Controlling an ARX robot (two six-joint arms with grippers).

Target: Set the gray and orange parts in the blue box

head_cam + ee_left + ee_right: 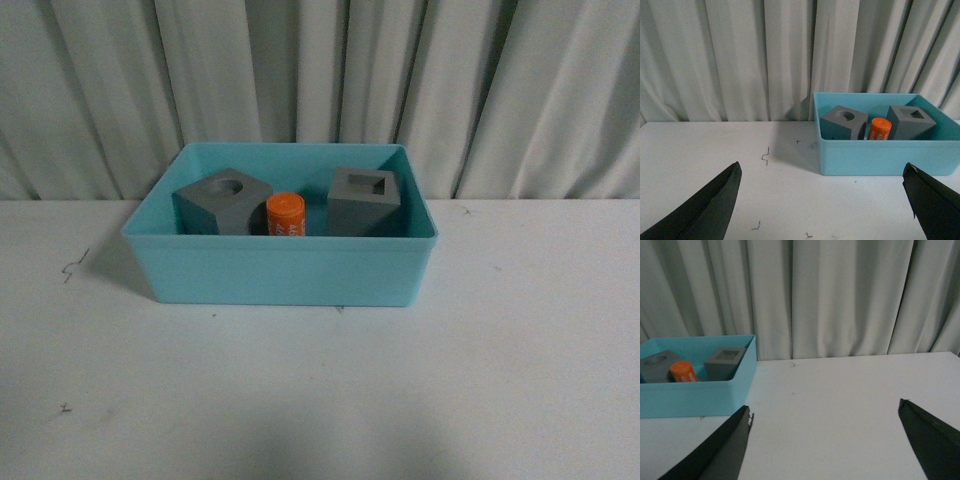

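The blue box (280,270) stands at the back middle of the white table. Inside it sit a gray cube with a round recess (223,201), an orange cylinder (285,214) and a gray cube with a square recess (364,200). Neither arm shows in the front view. My left gripper (821,170) is open over bare table, short of the box (880,155) and to its left; the round-recess cube (842,122), cylinder (879,128) and square-recess cube (909,121) show inside. My right gripper (824,409) is open over bare table to the right of the box (690,397), nothing between its fingers.
Pale pleated curtains (320,80) hang along the table's back edge. Small dark marks (72,265) dot the white tabletop (320,400) left of the box.
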